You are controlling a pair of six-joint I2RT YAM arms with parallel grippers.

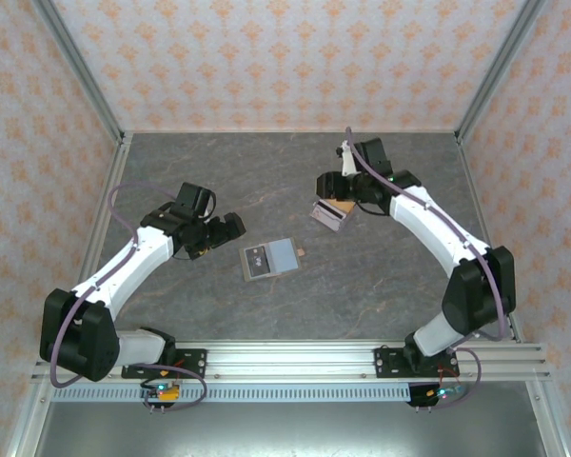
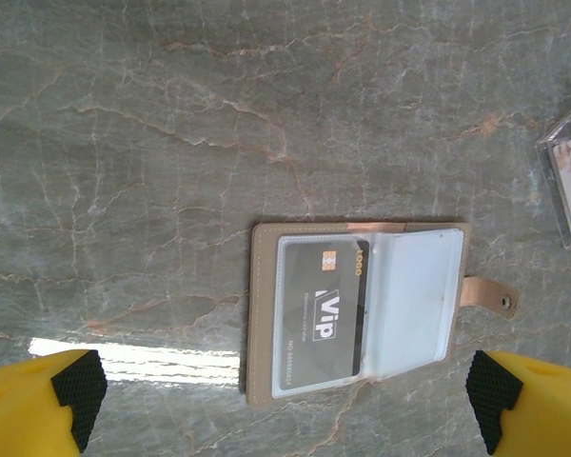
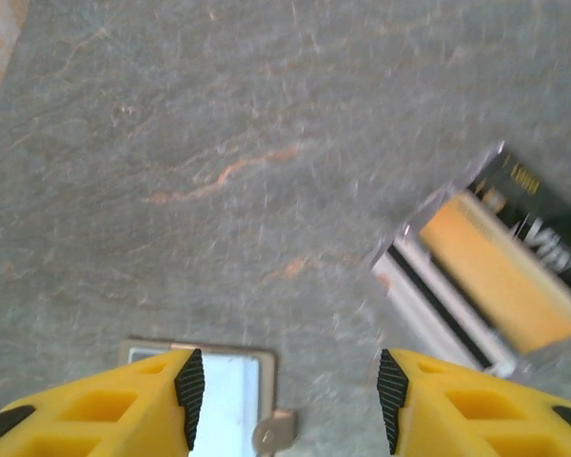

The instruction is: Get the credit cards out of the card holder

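Note:
The card holder (image 1: 269, 258) lies open and flat in the middle of the table, with its brown tab (image 2: 485, 293) at one edge. In its clear left slot sits a dark grey credit card (image 2: 324, 314) marked VIP, and the right slot (image 2: 414, 290) looks empty. My left gripper (image 2: 285, 395) hovers open just short of the card holder (image 2: 262, 314), holding nothing; from above it (image 1: 228, 228) is to the holder's left. My right gripper (image 3: 290, 400) is open and empty above bare table, with the card holder's corner (image 3: 233, 386) beside its left finger.
A glossy clear piece (image 3: 495, 286) with orange, white and dark VIP faces lies on the table right of my right gripper; from above it (image 1: 329, 213) is behind the card holder. Patterned walls and metal posts enclose the table (image 1: 381, 276).

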